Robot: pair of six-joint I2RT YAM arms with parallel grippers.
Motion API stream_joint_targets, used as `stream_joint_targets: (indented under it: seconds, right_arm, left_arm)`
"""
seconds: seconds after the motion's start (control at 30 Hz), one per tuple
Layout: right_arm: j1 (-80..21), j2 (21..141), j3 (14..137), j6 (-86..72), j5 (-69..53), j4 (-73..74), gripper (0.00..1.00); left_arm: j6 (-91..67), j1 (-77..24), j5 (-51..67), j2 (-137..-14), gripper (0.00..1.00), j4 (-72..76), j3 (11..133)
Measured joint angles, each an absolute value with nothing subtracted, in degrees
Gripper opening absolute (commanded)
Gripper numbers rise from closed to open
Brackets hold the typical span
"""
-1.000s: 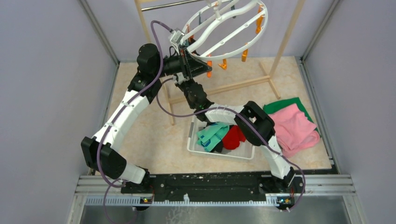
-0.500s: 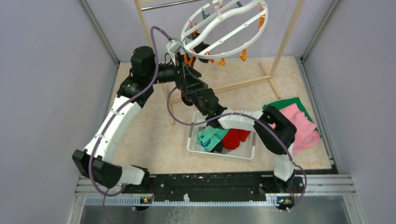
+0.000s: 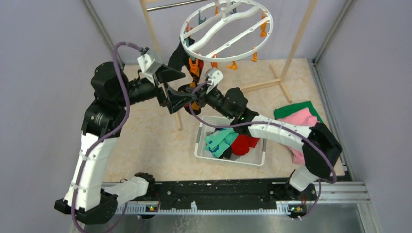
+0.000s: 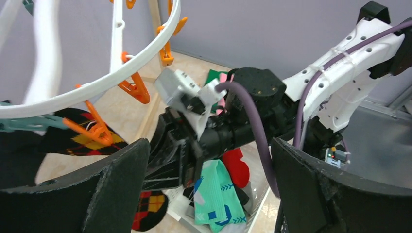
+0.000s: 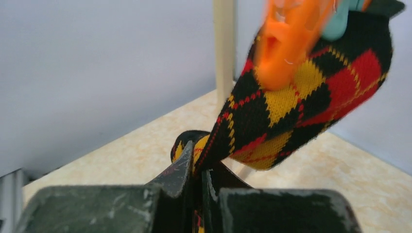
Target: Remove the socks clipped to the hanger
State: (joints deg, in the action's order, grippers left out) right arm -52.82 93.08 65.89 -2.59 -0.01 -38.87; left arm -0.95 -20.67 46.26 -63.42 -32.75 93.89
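Observation:
The white ring hanger (image 3: 226, 30) hangs from the wooden rack with orange and teal clips under it. A black argyle sock (image 5: 301, 97) with red and yellow diamonds is still held by an orange clip (image 5: 286, 43). My right gripper (image 5: 200, 179) is shut on the sock's lower part, below the ring's left side (image 3: 189, 91). My left gripper (image 3: 186, 85) stands wide open just left of it, with the right gripper showing between its fingers (image 4: 116, 189). A teal sock (image 4: 214, 199) and a red sock (image 4: 238, 167) lie in the white bin (image 3: 204, 154).
The rack's wooden post (image 3: 155, 34) and foot bar (image 3: 262, 85) stand right behind both grippers. Folded pink and green cloths (image 3: 303, 121) lie right of the bin. A dark sock (image 3: 179, 54) hangs at the ring's left edge. Grey walls close in both sides.
My left gripper opened wide and its arm drew back to the left. The hanger swung back to near level. My right gripper reached up, staying shut on the argyle sock.

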Motion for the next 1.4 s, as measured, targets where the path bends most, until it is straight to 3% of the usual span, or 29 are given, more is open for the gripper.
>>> stream_joint_targets:
  seconds: [0.37, 0.63, 1.4]
  right_arm:
    - [-52.9, 68.7, 50.9, -13.7, -7.1, -34.7, 0.0]
    - [-52.9, 54.1, 42.8, -17.6, -7.2, -32.6, 0.0]
    - [-52.9, 60.2, 39.0, -24.1, -11.8, -34.9, 0.0]
  left_arm:
    - [-1.1, -20.7, 39.4, -59.0, 0.99, -34.1, 92.2]
    - [-3.3, -20.7, 41.1, -60.2, 0.99, -33.7, 88.5]
    - [-24.8, -20.7, 48.4, -67.3, 0.98, -10.4, 78.2]
